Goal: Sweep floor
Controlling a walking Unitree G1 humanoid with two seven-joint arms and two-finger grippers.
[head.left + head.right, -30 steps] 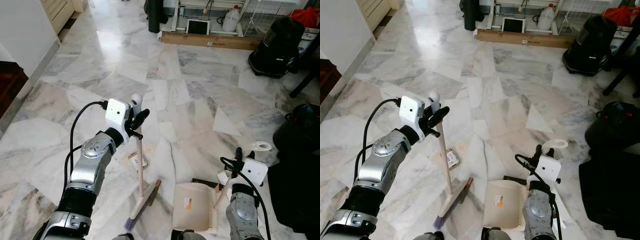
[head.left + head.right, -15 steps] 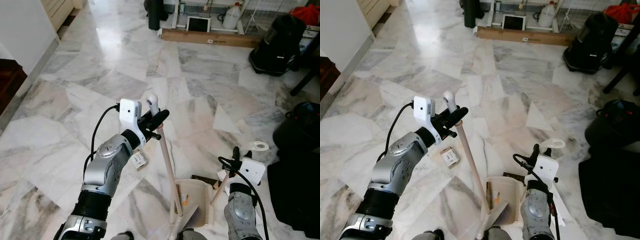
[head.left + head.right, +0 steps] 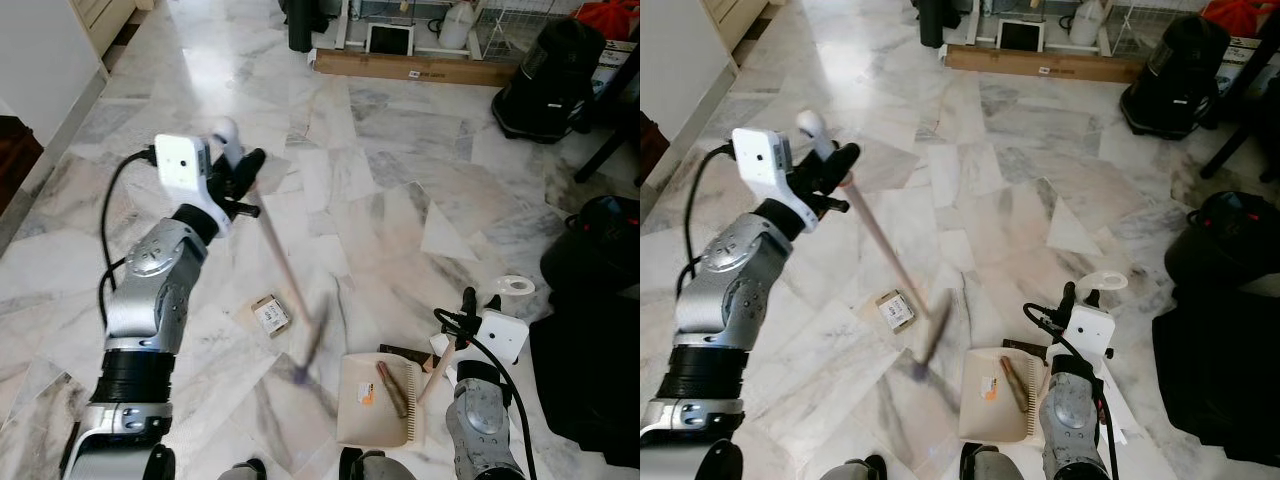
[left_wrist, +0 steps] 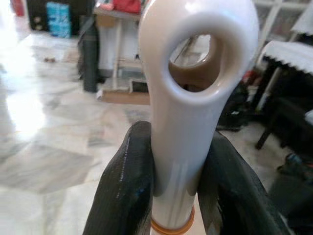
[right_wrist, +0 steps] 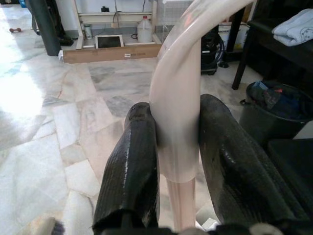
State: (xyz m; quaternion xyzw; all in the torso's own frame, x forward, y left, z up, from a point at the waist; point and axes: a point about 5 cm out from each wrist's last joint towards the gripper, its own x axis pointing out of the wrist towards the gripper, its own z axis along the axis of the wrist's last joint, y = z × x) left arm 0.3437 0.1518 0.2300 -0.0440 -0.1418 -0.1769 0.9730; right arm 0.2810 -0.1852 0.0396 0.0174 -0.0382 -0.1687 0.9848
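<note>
While the robot looks down at the marble floor [image 3: 400, 170], the pan [image 3: 378, 403] lies flat right by its feet. A brown stick [image 3: 392, 389] of trash lies inside the pan. The right gripper [image 5: 177, 147] is low on the right side, and its two black fingers [image 5: 129, 161] are squeezed tight on the cream pan handle [image 5: 177, 112]. The handle goes up from the pan and ends in a white ring [image 3: 515, 285].

Just left of the pan is the broom head [image 3: 312, 345], down by the floor and blurry. A small box [image 3: 271, 314] lies on the floor near it, a little to the left, not touching the pan. The broom stick [image 3: 285, 268] leans up and to the left from the head. The left gripper [image 3: 240, 180] is high on the left side. Its fingers [image 4: 124, 191] are pressed on both sides of the white broom top [image 4: 193, 98], which has a round hole in it.

On the right sits a black bin [image 3: 600, 250]. Farther away a long flat cardboard box [image 3: 415, 67] lies on the floor, with a white jug [image 3: 456, 20] behind it. A black vacuum [image 3: 550, 85] stands at the far right.
</note>
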